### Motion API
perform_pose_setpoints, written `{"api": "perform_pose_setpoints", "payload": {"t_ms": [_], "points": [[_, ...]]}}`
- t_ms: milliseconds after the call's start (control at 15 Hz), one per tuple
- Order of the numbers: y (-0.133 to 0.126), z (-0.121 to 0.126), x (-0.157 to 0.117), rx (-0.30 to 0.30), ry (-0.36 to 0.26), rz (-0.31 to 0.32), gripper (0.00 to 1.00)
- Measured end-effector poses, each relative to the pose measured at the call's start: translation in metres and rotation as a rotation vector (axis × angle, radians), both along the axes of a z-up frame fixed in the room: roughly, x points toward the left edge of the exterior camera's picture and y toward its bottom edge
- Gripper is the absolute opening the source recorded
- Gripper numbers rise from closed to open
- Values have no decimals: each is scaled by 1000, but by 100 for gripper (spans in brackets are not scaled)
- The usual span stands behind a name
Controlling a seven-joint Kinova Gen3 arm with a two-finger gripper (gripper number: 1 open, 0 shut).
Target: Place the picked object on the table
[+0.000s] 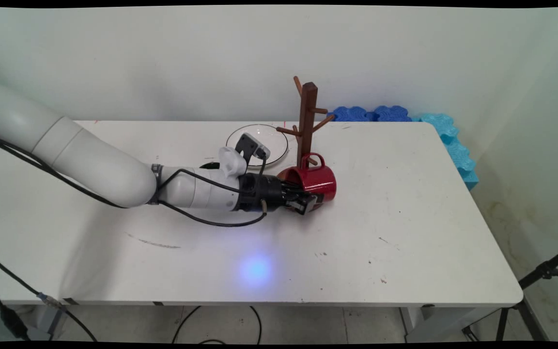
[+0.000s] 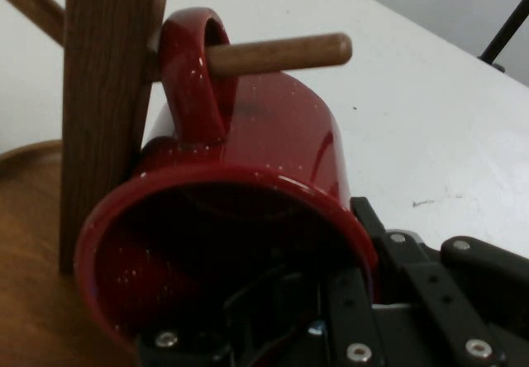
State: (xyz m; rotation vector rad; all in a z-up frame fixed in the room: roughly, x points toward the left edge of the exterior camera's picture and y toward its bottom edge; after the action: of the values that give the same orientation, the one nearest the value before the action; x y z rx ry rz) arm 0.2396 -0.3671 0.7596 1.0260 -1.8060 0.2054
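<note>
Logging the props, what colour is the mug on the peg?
Red mug, clearest in the hand view.

One red mug is in view, its handle looped over a peg of the one wooden mug tree on the one white table. One white plate lies behind it, and the tree shows several pegs, though their full number cannot be told. There is one gripper, and a single row of blue foam pieces runs along the far right edge.
</note>
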Motion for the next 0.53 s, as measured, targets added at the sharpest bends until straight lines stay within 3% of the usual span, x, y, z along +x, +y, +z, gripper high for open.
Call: {"api": "perform_pose_setpoints", "payload": {"t_ms": [533], "points": [[11, 16, 2, -25, 36, -44, 0]]}}
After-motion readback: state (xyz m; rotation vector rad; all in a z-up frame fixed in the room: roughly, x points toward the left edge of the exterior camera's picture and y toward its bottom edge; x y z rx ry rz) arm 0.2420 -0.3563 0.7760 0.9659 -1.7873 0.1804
